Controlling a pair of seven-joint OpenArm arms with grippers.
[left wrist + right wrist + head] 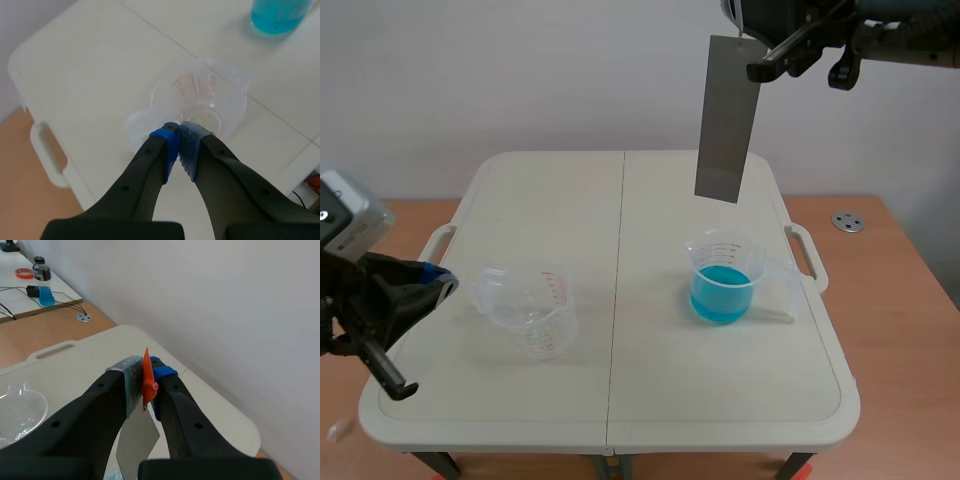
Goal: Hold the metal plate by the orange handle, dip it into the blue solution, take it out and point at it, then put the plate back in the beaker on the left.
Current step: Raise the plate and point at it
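Note:
A long grey metal plate (727, 118) hangs upright high above the table, over the beaker of blue solution (723, 279). My right gripper (146, 385), raised across the top right, is shut on the plate's orange handle (147, 378); the plate (136, 439) drops below the fingers. The empty clear beaker (527, 308) stands at the left of the table. My left gripper (179, 145) is shut on nothing, low at the left, just short of that empty beaker (200, 102). The blue beaker (278, 15) lies farther ahead of it.
The white folding table (620, 400) has handle cutouts at both sides. A wooden desk top surrounds it, with a round metal disc (847, 221) at the right. In the right wrist view a side desk carries a bottle of blue drink (44, 282) and cables.

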